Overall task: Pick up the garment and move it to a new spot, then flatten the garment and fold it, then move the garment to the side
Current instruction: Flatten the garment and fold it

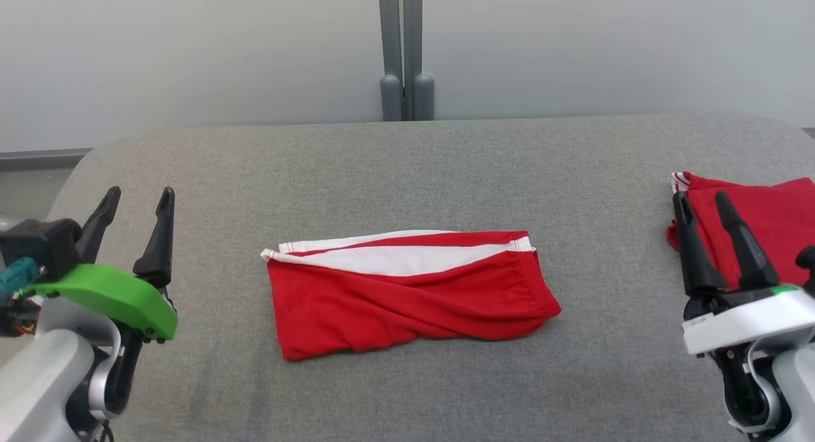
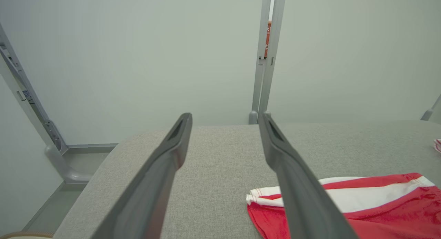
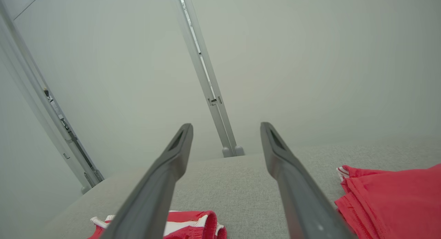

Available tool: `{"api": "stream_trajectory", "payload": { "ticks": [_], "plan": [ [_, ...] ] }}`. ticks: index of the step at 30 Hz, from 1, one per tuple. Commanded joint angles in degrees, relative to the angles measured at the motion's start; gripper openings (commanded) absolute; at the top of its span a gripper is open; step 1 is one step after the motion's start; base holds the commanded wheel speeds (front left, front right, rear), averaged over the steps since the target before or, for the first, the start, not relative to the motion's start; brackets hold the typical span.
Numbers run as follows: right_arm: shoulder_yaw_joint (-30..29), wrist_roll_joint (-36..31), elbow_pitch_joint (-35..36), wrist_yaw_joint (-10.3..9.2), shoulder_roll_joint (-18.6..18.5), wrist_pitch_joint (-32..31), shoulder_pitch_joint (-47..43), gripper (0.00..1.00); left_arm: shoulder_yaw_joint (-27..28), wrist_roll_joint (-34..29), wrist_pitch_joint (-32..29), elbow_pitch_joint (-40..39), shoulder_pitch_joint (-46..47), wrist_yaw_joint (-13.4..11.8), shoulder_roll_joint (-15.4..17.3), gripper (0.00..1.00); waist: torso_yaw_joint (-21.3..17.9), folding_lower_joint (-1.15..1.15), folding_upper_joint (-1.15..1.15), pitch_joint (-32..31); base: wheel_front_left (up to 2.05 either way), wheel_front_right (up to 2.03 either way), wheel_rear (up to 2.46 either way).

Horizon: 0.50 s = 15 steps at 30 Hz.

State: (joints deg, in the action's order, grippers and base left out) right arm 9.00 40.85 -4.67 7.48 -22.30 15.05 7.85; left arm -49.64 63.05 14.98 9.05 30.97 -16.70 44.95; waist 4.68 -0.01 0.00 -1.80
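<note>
Your folded red garment point(image 1: 407, 295) lies in the middle of the worktop point(image 1: 407, 168), with your left hand point(image 1: 140, 193) and right hand point(image 1: 700, 199) well out on either side of it, both spread wide and empty.

right gripper point(image 3: 226, 126) jaws spread wide above grey counter point(image 3: 234, 184), red-white garment point(image 3: 193, 225) lower left, second red garment point(image 3: 392, 194) off right
</note>
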Motion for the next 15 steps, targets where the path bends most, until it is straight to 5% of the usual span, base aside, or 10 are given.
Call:
{"api": "stream_trajectory", "payload": {
  "ticks": [1,7,15],
  "plan": [
    [-0.68,-1.43,1.04,0.03,1.21,0.11,-1.54,1.00,3.27,-2.31,0.20,-0.98,-3.99,-0.69,-1.26,1.00,0.39,0.01,0.00,-0.26,0.00,0.00,0.00],
    [-4.02,-8.25,1.31,0.03,5.18,0.11,-6.59,1.00,20.49,-16.75,0.19,-6.10,-18.44,-1.42,-9.41,1.00,0.65,0.01,0.00,-0.20,0.00,0.00,0.00],
    [-5.68,-13.82,-4.01,0.03,8.55,0.11,-8.60,1.00,32.21,-28.75,0.19,-4.94,-30.66,4.60,-21.41,1.00,-0.10,0.01,0.00,-0.30,0.00,0.00,0.00]
  ]
}}
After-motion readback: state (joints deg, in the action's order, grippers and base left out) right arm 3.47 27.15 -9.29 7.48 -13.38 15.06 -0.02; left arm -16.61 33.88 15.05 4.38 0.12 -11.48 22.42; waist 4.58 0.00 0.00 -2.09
